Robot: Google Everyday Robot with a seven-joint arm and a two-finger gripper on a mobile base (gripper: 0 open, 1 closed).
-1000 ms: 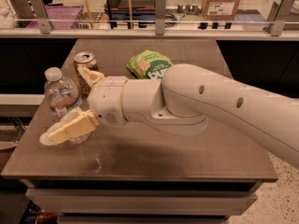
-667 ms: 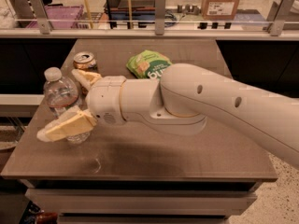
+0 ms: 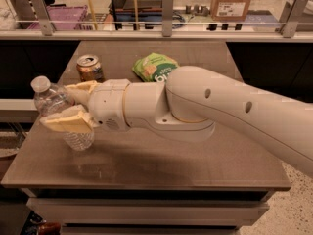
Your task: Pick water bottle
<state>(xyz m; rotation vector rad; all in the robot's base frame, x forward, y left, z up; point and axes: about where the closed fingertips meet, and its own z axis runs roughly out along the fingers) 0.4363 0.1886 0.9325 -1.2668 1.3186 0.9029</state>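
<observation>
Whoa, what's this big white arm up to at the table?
A robot arm is reaching across the table to pick up the water bottle. Its gripper has two tan fingers closing on the tilted bottle near the table's left edge. A drink can and green snack bag sit behind.

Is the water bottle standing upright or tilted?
Tilted: the water bottle leans, its white cap toward the picture's left of its base; the gripper is closing around its middle.
</observation>
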